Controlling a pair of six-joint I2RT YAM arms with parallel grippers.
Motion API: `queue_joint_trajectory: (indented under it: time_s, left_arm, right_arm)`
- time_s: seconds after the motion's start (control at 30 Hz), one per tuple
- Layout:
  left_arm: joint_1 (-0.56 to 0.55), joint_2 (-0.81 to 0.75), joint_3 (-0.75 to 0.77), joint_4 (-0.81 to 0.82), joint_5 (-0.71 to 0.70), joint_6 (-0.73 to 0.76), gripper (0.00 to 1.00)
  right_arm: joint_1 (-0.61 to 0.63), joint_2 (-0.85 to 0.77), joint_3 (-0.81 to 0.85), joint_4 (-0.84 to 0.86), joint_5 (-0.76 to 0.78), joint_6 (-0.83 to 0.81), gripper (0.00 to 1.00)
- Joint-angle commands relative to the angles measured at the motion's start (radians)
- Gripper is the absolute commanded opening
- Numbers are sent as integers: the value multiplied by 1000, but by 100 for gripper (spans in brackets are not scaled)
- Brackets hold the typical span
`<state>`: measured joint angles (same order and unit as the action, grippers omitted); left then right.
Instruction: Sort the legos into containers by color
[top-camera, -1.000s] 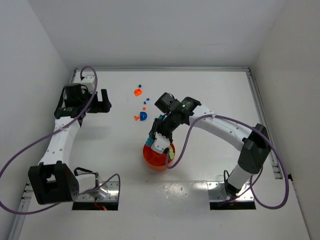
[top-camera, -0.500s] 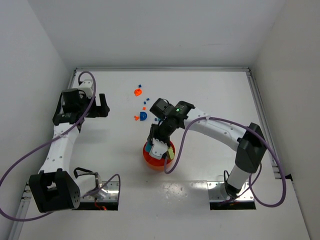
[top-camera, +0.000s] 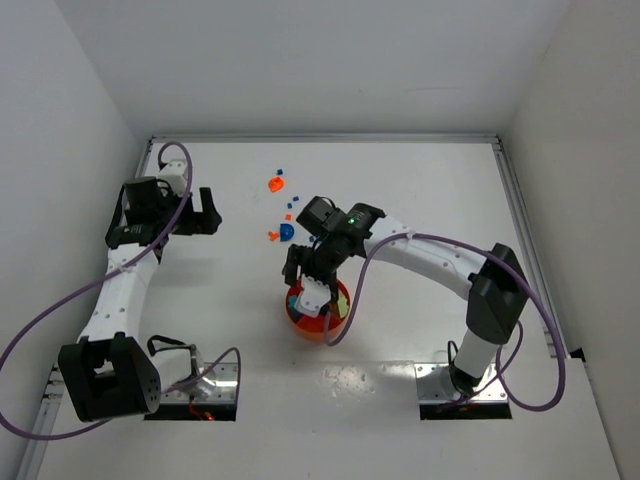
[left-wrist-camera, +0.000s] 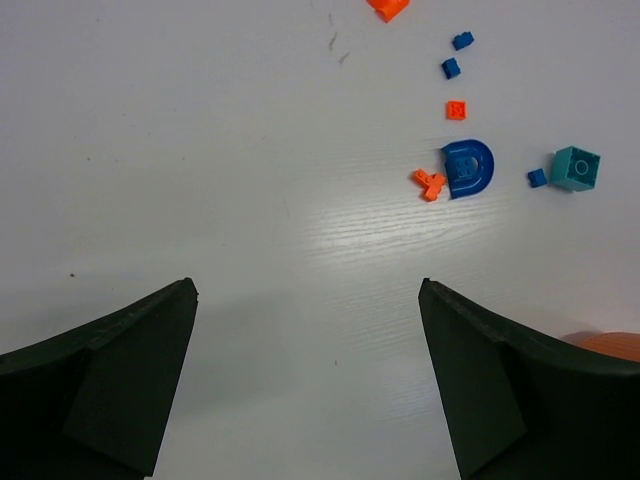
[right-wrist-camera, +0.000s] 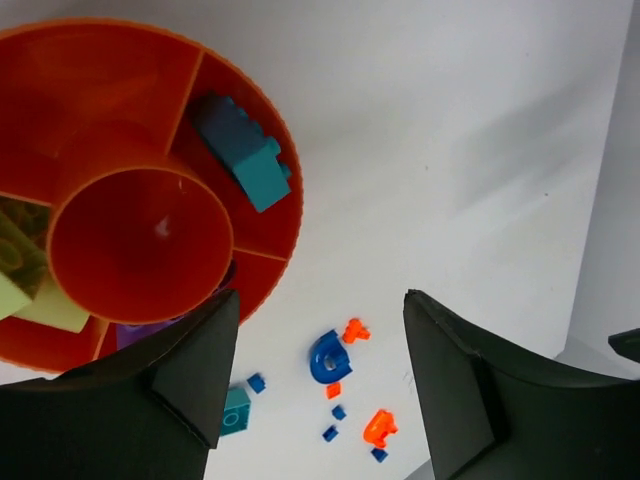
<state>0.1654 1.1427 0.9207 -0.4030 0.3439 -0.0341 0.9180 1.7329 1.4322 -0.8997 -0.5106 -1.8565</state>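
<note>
White tabletop filled the overhead view: the right gripper (top-camera: 313, 295) hung over the orange tray (top-camera: 303, 324), with the left gripper (top-camera: 208, 210) well apart, probably keeping clear. The left wrist view showed its jaws spread and empty, facing loose legos (left-wrist-camera: 468, 167). The right wrist view showed jaws spread and empty above the tray, where a teal-blue brick (right-wrist-camera: 245, 145) lay in one wedge.

Layout: tray near, scatter beyond.
I am seeing the tray (top-camera: 300, 322) lying on the table (top-camera: 420, 190) ahead of the arm bases, under the right gripper (top-camera: 311, 296). Bricks (right-wrist-camera: 243, 148) are sitting in its wedge sections around the central cup (right-wrist-camera: 140, 245). Loose legos (top-camera: 283, 231) are lying behind it, right of the left gripper (top-camera: 207, 210).
</note>
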Motion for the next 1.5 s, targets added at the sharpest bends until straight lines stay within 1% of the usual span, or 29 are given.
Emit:
queue_joint_trajectory:
  time_s: [0.0,0.07,0.1,0.13,0.17,0.2,0.23,0.27,0.3,0.33,0.37,0.4,0.47,0.5,0.53,0.57,0.6,0.63,0.7,0.73,0.77,0.8,0.87,0.93,0.97,1.1,1.23,1.37,1.47]
  left_arm:
    - [11,-4,6,46,49,16,99]
    - [11,-4,6,72,96,29,99]
    - [11,-4,6,72,124,48,99]
    - [11,9,18,72,200,65,99]
    - [-12,21,38,72,242,82,99]
    - [-29,35,52,72,274,106,99]
    - [-47,54,67,72,317,106,99]
    - [-65,104,84,72,334,106,99]
    - [-108,138,131,72,334,106,99]
    - [-127,170,156,72,345,96,99]
    - [-147,201,177,81,345,96,99]
    - [-186,259,217,90,345,71,99]
    - [-233,320,268,90,297,71,96]
    - [-257,353,295,90,282,71,96]
    - [-308,418,358,90,264,71,95]
    - [-334,457,392,75,224,62,95]
    - [-358,497,432,60,208,62,95]
    - [-403,576,513,41,195,62,94]
    - [-440,646,584,0,156,51,92]
    - [-469,673,627,0,144,21,90]
    - [-496,718,653,-13,130,11,87]
    - [-497,735,653,-13,113,11,85]
    - [-540,756,662,-13,43,-26,85]
    - [-566,781,662,-13,-3,-47,85]
    - [-587,781,662,-13,-55,-73,85]
    - [-615,836,688,-52,-135,-118,85]
    - [-671,864,699,-76,-167,-141,86]
    - [-727,864,661,-76,-206,-141,87]
    - [-727,864,650,-76,-206,-141,87]
  right_arm:
    - [-4,-21,-6,114,-75,60,67]
    - [-13,-30,5,183,-86,153,67]
    - [-13,-30,5,267,-86,290,65]
    - [-22,-44,5,321,-75,384,63]
    - [-31,-67,5,385,-62,621,62]
    - [-31,-79,-4,519,-39,745,61]
    - [-48,-93,-16,575,22,864,59]
    - [-71,-104,-16,620,64,972,59]
    - [-86,-124,-27,672,110,1155,57]
    - [-105,-124,-27,683,192,1228,56]
    - [-141,-140,-41,683,231,1349,56]
    - [-160,-151,-50,693,316,1405,56]
    - [-200,-170,-79,679,369,1486,56]
    - [-241,-185,-90,679,388,1551,56]
    - [-261,-185,-99,653,420,1586,57]
    - [-284,-196,-99,636,420,1620,57]
    - [-324,-196,-108,619,446,1687,58]
    - [-344,-196,-108,586,455,1718,59]
    - [-402,-196,-108,549,466,1804,59]
    - [-421,-196,-108,514,466,1827,60]
    - [-459,-220,-146,504,466,1868,60]
    - [-459,-239,-147,504,466,1869,60]
    - [-514,-275,-211,513,451,1902,60]
    - [-569,-288,-248,513,451,1934,64]
    - [-590,-297,-248,504,451,1950,67]
    - [-676,-266,-262,495,431,2010,71]
    - [-731,-204,-225,495,364,2066,71]
    - [-763,-153,-176,476,275,2088,71]
    - [-781,-127,-124,467,253,2088,71]
